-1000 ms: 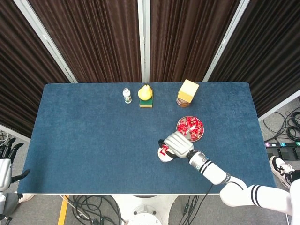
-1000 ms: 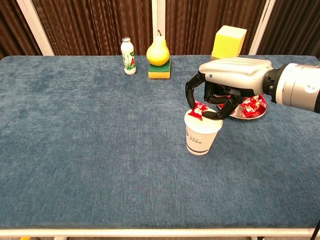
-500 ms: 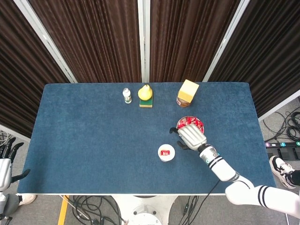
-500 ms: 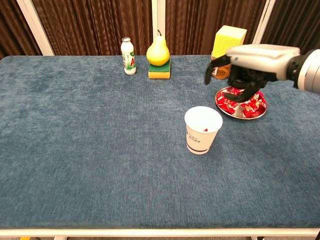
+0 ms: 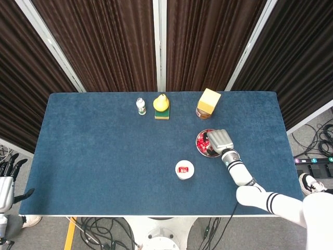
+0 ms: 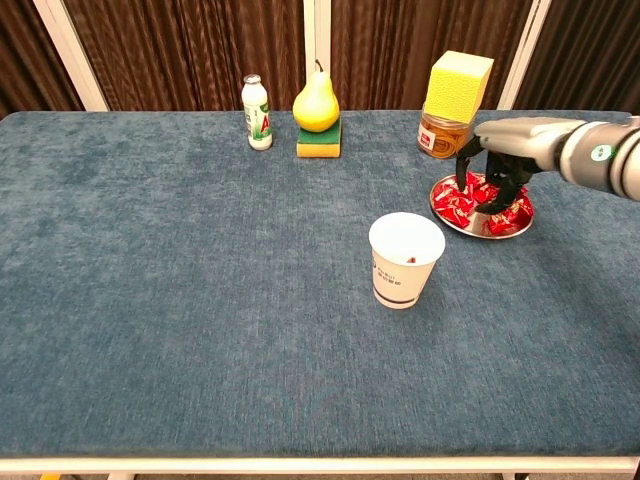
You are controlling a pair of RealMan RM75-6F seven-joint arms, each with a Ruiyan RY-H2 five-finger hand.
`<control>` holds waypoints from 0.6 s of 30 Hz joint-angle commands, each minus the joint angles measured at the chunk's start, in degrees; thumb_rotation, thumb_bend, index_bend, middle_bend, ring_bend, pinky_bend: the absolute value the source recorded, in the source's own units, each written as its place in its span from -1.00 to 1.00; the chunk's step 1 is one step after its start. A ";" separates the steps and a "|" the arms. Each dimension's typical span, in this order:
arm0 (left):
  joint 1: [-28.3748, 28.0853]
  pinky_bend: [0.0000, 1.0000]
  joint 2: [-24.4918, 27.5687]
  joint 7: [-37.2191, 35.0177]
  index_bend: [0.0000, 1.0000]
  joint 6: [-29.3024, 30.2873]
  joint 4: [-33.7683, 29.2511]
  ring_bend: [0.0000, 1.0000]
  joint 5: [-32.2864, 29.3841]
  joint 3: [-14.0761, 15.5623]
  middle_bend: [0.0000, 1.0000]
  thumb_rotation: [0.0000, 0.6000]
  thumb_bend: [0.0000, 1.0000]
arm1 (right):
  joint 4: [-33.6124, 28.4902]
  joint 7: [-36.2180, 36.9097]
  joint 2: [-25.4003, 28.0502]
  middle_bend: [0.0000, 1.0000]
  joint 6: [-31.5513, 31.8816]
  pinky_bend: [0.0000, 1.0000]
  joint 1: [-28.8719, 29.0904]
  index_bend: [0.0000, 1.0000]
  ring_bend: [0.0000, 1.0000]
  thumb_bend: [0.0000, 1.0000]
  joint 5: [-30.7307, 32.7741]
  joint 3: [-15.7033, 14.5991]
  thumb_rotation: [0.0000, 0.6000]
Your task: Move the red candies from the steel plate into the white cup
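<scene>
Candies (image 6: 487, 205), red and crinkly, heap on the round steel plate (image 6: 463, 222) at far right; my right hand's (image 6: 505, 160) fingers (image 6: 467, 166) curl among them, grasp unclear. One lies in the paper cup (image 6: 405, 260).

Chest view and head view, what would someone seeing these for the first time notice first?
Probably the right robot hand reaching down over the steel plate of red candies at the table's right side. Next, the white cup standing apart in front of the plate, with one red candy already inside. At the far edge, a yellow pear sits on a sponge.
</scene>
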 commanded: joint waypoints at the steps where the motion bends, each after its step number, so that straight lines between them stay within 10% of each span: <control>1: 0.07 -0.68 -0.01 -0.12 -0.53 0.00 0.10 -0.65 -0.06 0.02 -0.67 1.00 -0.80 | 1.94 -1.14 -1.63 0.85 -1.40 1.00 1.37 -0.15 0.94 -0.51 2.58 0.07 1.00; 18: 0.35 -0.68 -0.49 -0.87 -0.53 -0.02 1.04 -0.65 -0.03 0.17 -0.67 1.00 -0.80 | 3.31 -3.15 -1.97 0.85 -3.01 1.00 3.60 -0.11 0.94 -0.44 8.98 -1.82 1.00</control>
